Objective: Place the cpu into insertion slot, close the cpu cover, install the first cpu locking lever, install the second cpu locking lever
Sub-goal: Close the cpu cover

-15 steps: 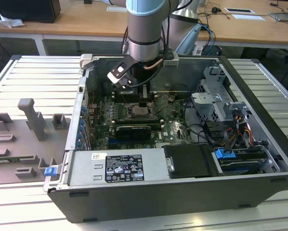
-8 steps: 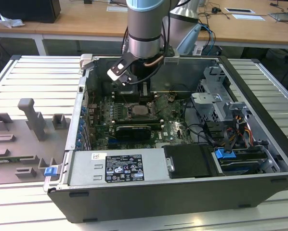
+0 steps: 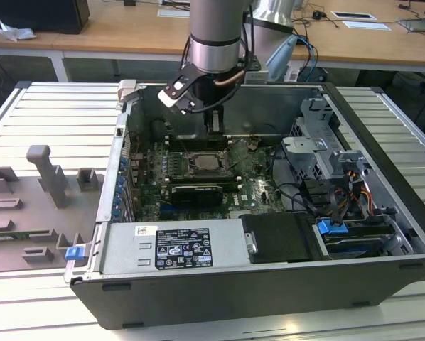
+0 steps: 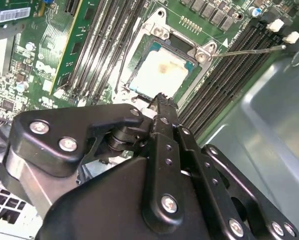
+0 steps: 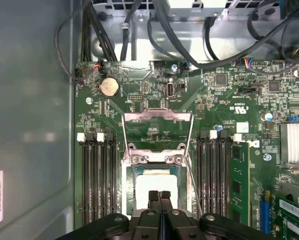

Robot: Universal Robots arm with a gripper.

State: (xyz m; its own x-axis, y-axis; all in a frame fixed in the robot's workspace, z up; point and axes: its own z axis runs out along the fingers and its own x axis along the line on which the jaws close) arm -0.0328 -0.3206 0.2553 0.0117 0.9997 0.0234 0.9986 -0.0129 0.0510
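The cpu (image 5: pixel 154 181) lies flat in the insertion slot (image 5: pixel 131 187) on the green motherboard, its pale metal top facing up; it also appears in the second wrist view (image 4: pixel 162 72) and in the exterior view (image 3: pixel 207 162). The cpu cover (image 5: pixel 157 118) is swung open beyond the slot's hinge side, so green board shows through its square opening. A thin locking lever (image 4: pixel 249 50) sticks out free past the socket's corner, and another wire lever (image 5: pixel 122 142) runs along the cover's side. My gripper (image 5: pixel 159 195) hovers just over the cpu's edge, shut with nothing between its fingers.
Long black memory slots (image 5: pixel 97 175) flank the socket on both sides (image 5: pixel 214 170). Cables (image 5: pixel 189 45) cross the board's far end. The case's grey wall (image 5: pixel 29 110) stands close beside the board. A drive cage (image 3: pixel 319 153) and a power supply (image 3: pixel 177 249) fill the rest of the case.
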